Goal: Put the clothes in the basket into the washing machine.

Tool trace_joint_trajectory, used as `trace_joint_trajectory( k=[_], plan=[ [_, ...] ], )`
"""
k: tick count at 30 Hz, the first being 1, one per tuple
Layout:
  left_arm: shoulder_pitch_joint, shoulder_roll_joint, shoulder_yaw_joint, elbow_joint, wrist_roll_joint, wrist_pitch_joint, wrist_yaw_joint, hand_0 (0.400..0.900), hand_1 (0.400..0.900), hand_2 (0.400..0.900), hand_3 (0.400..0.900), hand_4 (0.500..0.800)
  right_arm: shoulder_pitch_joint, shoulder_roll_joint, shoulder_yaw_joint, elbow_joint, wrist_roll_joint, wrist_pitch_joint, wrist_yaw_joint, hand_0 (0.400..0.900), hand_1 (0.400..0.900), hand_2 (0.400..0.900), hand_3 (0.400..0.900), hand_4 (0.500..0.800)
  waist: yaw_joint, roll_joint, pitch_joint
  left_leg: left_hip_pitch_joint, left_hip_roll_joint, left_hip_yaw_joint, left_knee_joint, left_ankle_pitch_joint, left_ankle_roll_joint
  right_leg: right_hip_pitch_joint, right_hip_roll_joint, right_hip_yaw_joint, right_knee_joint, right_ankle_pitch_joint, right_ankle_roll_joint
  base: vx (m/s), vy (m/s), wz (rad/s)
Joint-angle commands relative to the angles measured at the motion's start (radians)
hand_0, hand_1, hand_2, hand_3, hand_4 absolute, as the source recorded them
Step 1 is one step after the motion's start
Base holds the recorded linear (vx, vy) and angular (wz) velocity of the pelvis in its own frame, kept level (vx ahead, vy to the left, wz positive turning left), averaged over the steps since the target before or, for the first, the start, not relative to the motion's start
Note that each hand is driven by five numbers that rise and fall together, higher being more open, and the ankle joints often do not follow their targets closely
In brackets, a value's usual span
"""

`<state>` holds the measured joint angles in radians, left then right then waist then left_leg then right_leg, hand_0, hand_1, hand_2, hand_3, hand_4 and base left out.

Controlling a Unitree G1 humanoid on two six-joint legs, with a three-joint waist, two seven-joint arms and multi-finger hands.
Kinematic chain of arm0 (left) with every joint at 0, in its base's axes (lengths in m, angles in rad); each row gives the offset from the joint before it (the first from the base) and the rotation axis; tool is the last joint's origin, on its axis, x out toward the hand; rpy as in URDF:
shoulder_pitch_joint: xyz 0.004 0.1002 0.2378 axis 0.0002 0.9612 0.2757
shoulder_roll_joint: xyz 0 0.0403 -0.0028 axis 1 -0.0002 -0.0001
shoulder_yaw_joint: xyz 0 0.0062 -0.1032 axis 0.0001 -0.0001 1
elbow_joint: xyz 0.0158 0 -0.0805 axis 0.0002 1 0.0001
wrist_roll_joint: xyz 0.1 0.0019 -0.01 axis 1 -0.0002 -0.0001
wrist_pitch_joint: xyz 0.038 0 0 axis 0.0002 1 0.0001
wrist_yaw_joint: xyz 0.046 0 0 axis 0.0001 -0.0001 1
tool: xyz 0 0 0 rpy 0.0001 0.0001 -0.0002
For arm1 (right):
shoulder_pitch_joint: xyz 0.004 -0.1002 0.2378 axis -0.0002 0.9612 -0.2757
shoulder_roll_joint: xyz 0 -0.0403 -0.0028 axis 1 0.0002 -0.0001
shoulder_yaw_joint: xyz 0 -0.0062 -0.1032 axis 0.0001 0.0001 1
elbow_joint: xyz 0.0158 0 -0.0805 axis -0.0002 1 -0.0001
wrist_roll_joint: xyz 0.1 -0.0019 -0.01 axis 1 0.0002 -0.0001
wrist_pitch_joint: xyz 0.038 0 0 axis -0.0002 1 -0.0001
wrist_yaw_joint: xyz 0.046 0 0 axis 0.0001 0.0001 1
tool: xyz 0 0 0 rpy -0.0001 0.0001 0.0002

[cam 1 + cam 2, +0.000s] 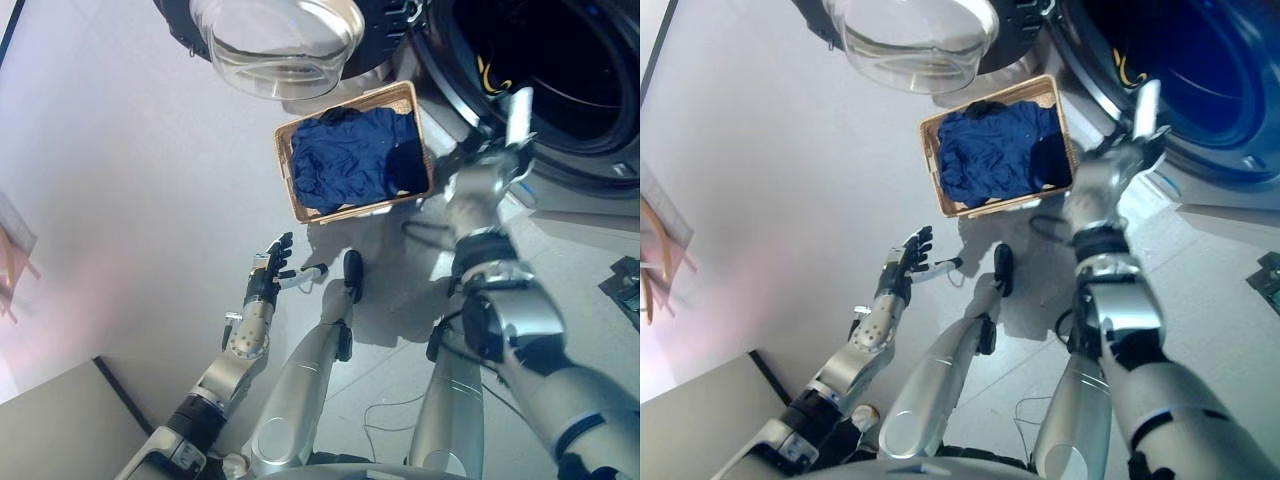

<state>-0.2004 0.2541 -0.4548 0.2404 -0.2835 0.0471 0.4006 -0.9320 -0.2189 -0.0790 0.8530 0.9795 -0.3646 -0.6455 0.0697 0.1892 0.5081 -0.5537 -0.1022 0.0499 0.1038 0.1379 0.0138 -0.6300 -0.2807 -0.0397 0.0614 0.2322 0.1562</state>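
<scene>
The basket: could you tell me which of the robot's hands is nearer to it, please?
Right. The right hand is raised just beside the basket's right edge, by the washer opening. The left hand hangs open over the floor, well below the basket's lower left corner.

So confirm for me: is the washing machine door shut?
No. The washing machine door is swung open to the left, leaving the dark drum exposed above the basket of blue clothes.

Pale grey floor (120, 150) carrying a wicker basket (283, 165) sitting just beside the washing machine (560, 150), navy clothes (350, 160) lying inside
</scene>
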Motion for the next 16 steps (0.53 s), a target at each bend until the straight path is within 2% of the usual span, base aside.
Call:
trace_joint_trajectory(
  k=[1,2,4,5,7,11,16],
  plan=[
    [0.083,0.027,0.064,-0.014,-0.008,-0.023,0.018,0.900,0.900,0.900,0.900,0.800,0.138,0.001,0.067,-0.098,-0.287,0.104,-0.049,0.900,0.900,0.900,0.900,0.800,-0.045,-0.048,-0.005,0.025,-0.011,-0.042,0.025,-0.102,-0.019,0.054,0.055,-0.026,0.074,-0.107,-0.022,0.04,-0.052,-0.07],
    [0.087,0.024,0.076,0.000,0.001,-0.027,0.021,0.900,0.900,0.900,0.900,0.800,0.201,-0.008,0.075,-0.092,-0.347,0.129,-0.060,0.900,0.900,0.900,0.900,0.800,-0.053,-0.065,-0.010,0.040,-0.005,-0.044,0.024,-0.103,-0.020,0.074,0.060,-0.030,0.066,-0.105,-0.021,0.05,-0.066,-0.06],
    [0.098,0.017,0.108,0.041,0.026,-0.028,0.020,0.900,0.900,0.900,0.900,0.800,0.317,-0.042,0.104,-0.096,-0.502,0.232,-0.040,0.900,0.900,0.900,0.900,0.800,-0.061,-0.093,-0.021,0.077,0.006,-0.053,0.015,-0.104,-0.021,0.118,0.066,-0.045,0.053,-0.107,-0.021,0.05,-0.098,0.05],
    [0.099,0.023,0.118,0.056,0.041,-0.029,0.029,0.900,0.900,0.900,0.900,0.800,0.349,-0.051,0.096,-0.077,-0.525,0.241,-0.045,0.900,0.900,0.900,0.900,0.800,-0.062,-0.102,-0.028,0.089,0.008,-0.057,0.010,-0.100,-0.020,0.133,0.066,-0.053,0.046,-0.101,-0.020,0.05,-0.095,0.13],
    [0.128,0.032,0.147,0.085,0.058,-0.022,0.014,0.900,0.900,0.900,0.900,0.800,0.450,-0.089,0.118,-0.070,-0.663,0.319,-0.014,0.900,0.900,0.900,0.900,0.800,-0.064,-0.123,-0.041,0.121,0.013,-0.067,0.002,-0.102,-0.020,0.170,0.073,-0.063,0.037,-0.104,-0.019,0.08,-0.080,0.07],
    [0.161,0.040,0.209,0.136,0.039,-0.036,-0.033,0.900,0.900,0.900,0.900,0.800,0.594,-0.152,0.119,-0.020,-0.831,0.390,0.045,0.900,0.900,0.900,0.900,0.800,-0.065,-0.164,-0.082,0.196,0.034,-0.084,-0.029,-0.104,-0.023,0.249,0.094,-0.085,0.010,-0.112,-0.021,0.10,-0.084,0.01],
    [0.207,0.052,0.274,0.215,0.059,-0.029,-0.071,0.900,0.900,0.900,0.900,0.800,0.720,-0.168,0.146,0.051,-0.943,0.426,0.141,0.900,0.900,0.900,0.900,0.800,-0.055,-0.201,-0.144,0.293,0.054,-0.092,-0.078,-0.100,-0.030,0.345,0.119,-0.096,-0.024,-0.128,-0.023,0.09,-0.086,0.02]
  ],
)
